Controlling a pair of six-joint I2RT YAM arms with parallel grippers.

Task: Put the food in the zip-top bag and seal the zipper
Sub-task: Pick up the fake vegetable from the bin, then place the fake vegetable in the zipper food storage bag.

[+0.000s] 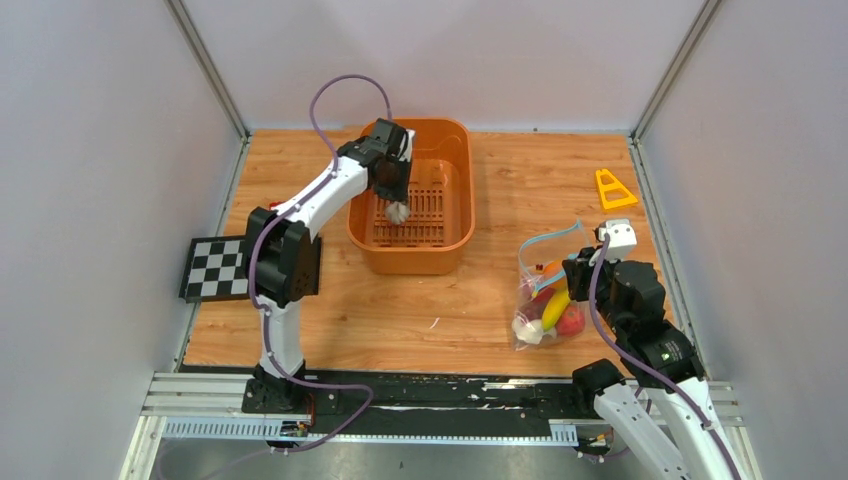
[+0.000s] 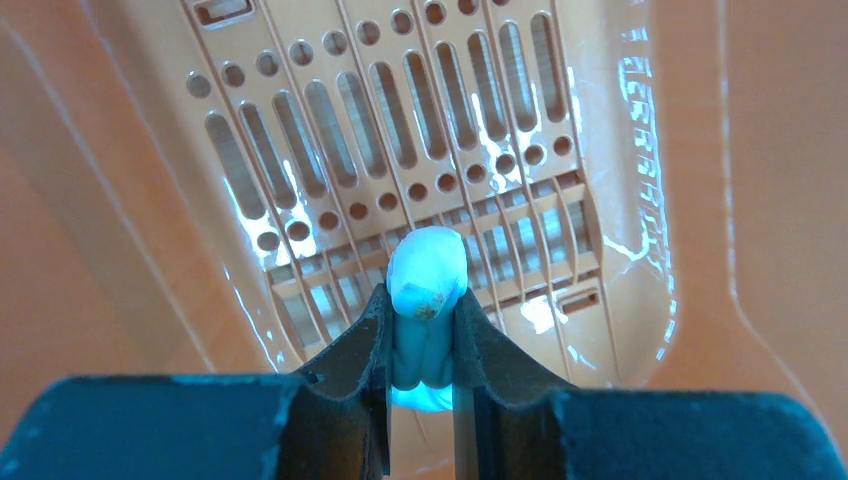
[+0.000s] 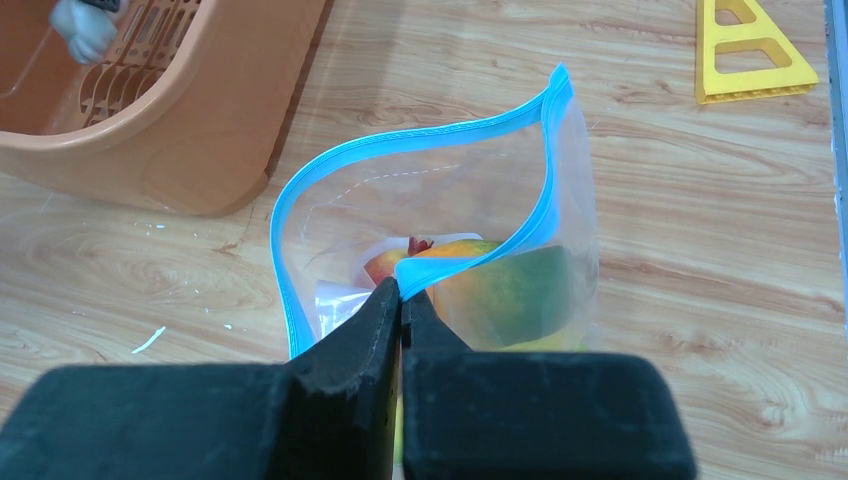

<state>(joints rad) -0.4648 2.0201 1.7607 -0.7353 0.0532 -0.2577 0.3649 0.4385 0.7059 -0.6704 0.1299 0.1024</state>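
My left gripper (image 1: 397,205) hangs over the orange basket (image 1: 455,140) and is shut on a white garlic-like piece (image 2: 425,275), held above the slotted floor. The clear zip-top bag (image 1: 545,300) lies at the right with its mouth open; inside are a yellow banana (image 1: 556,308), red fruits (image 1: 571,320), a white piece (image 1: 528,330) and a green-orange piece (image 3: 510,290). My right gripper (image 3: 402,292) is shut on the near lip of the teal zipper (image 3: 420,135) and holds the mouth up and open.
The orange slotted basket (image 3: 180,120) stands at the back middle. A yellow triangular piece (image 1: 613,188) lies at the back right. A checkerboard card (image 1: 218,266) lies at the left edge. Grey walls close in both sides.
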